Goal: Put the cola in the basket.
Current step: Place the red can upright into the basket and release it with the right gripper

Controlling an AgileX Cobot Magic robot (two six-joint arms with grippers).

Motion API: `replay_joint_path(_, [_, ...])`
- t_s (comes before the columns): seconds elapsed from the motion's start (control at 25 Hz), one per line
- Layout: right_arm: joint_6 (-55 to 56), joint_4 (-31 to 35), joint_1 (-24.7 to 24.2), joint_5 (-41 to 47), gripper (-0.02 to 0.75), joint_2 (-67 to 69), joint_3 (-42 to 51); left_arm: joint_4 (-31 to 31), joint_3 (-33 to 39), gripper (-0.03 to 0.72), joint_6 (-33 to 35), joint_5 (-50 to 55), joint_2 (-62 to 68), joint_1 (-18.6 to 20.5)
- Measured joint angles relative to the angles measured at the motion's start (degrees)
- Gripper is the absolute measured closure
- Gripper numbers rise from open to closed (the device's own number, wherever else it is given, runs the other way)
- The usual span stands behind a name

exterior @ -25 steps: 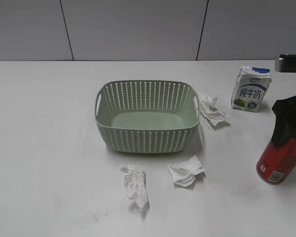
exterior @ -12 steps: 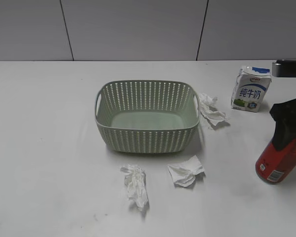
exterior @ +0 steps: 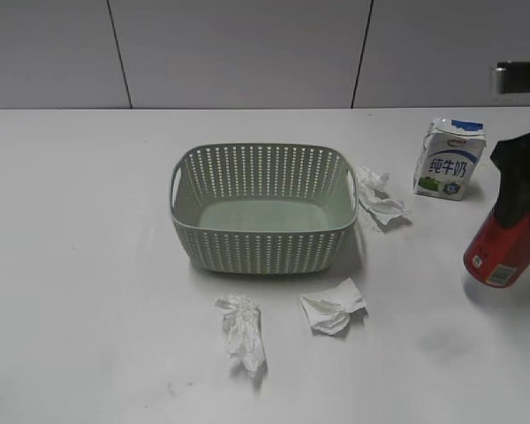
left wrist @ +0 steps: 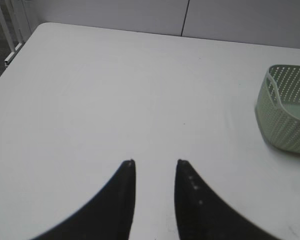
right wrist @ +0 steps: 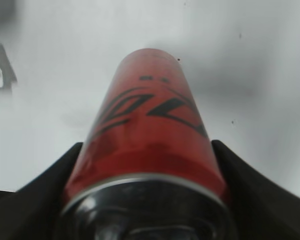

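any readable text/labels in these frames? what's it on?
"纯牛奶": large blue characters on the front of the milk carton.
Milk carton, small logo above those characters: too small to read.
Cola: dark lettering shows in the right wrist view, too blurred to read; white label patch unreadable.
Basket: no text.

A white-and-blue milk carton (exterior: 450, 159) at the back right of the table carries large blue Chinese characters, 纯牛奶, on its front face, under a small red logo too tiny to read. The red cola can (exterior: 507, 247) has a white label patch near its lower end, its print too small to read. In the right wrist view, the can shows dark slanted lettering that cannot be made out.
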Motion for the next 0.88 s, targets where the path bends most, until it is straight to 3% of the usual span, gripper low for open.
replay_joint_path(0.28, [-0.1,-1.6,5.0,2.2,0.216,0.0,-11.0,0.0,0.0,0.471,0.0,0.0,0.0,0.0])
replay_joint_path(0.6, [-0.1,-1.6,16.9,3.1,0.216,2.0,-26.5,0.0,0.0,0.471,0.0,0.0,0.0,0.0])
replay_joint_path(0.88, [-0.1,-1.8,25.6,3.1,0.216,11.9,-39.0,0.0,0.0,0.471,0.0,0.0,0.0,0.0])
